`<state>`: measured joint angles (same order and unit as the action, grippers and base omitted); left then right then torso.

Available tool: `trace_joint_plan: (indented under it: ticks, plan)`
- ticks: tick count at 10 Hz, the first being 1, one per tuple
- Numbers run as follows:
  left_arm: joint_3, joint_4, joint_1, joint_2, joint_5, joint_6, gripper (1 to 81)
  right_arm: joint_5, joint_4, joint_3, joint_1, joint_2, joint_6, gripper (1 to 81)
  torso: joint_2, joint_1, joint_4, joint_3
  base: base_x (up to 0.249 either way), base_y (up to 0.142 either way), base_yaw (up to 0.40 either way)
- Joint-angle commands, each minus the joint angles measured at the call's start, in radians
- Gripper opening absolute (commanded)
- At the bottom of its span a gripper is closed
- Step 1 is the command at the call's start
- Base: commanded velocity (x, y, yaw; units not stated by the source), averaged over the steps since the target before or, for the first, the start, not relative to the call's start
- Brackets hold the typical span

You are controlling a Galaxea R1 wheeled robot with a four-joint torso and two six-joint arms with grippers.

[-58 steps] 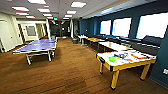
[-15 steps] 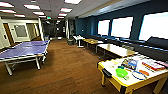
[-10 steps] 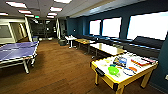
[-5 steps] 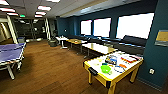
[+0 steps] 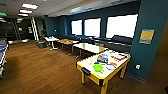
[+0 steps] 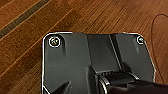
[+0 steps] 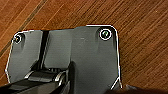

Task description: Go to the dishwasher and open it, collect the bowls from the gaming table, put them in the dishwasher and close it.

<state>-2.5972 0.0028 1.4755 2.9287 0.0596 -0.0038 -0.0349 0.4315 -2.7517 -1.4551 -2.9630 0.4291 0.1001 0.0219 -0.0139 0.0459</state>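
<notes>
1. The gaming table (image 5: 93,76), a long narrow piece with a smooth white tabletop and a thick yellow edge on yellow legs, stood at the lower right of the head view, just beside a teal wall (image 5: 150,37).
2. One round bright green bowl (image 5: 98,67) sat near the table's front end; beside it lay a thin blue ring (image 5: 110,66), with an orange item (image 5: 113,63) and flat boxes (image 5: 103,58) further along. The smaller pieces were too blurred to count.
3. Dark wood-plank flooring (image 5: 42,67) covered the room, its grain running in long strips.
4. Two wood-topped tables (image 5: 90,47) and one white table (image 5: 51,39) lined a dark bench (image 5: 120,41) under three bright windows (image 5: 93,27).
5. A blue table (image 5: 3,51) edged in at the left.
6. Both wrist views looked down on plank floor; whether the left or right hand was released or clenched could not be told.
</notes>
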Motion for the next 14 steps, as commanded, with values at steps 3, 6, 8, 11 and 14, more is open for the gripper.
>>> trace_joint_plan:
  ticks: [3, 6, 8, 11, 14]
  plan:
    - [0.003, -0.004, -0.062, -0.006, -0.044, -0.004, 81.1, -0.060, 0.000, -0.003, 0.066, 0.008, 0.003, 81.1, 0.000, 0.000, 0.000, 0.000, 0.000, 0.000, -0.267]
    - [0.003, -0.006, -0.062, -0.008, -0.044, -0.004, 81.1, -0.060, 0.000, -0.003, 0.067, 0.008, 0.003, 81.1, 0.000, 0.000, 0.000, 0.000, 0.000, 0.000, -0.268]
    - [0.003, -0.003, -0.062, -0.008, -0.046, -0.004, 81.1, -0.060, 0.000, -0.003, 0.066, 0.006, 0.003, 81.1, 0.000, 0.000, 0.000, 0.000, 0.000, 0.000, -0.268]
    - [0.005, -0.001, -0.062, -0.006, -0.044, -0.004, 81.1, -0.060, 0.000, -0.005, 0.067, 0.006, 0.003, 81.1, 0.000, 0.000, 0.000, 0.000, 0.000, 0.000, -0.268]
    - [0.003, 0.003, -0.062, -0.006, -0.044, -0.002, 81.1, -0.060, 0.000, -0.003, 0.067, 0.006, 0.003, 81.1, 0.000, 0.000, 0.000, 0.000, 0.000, 0.000, -0.268]
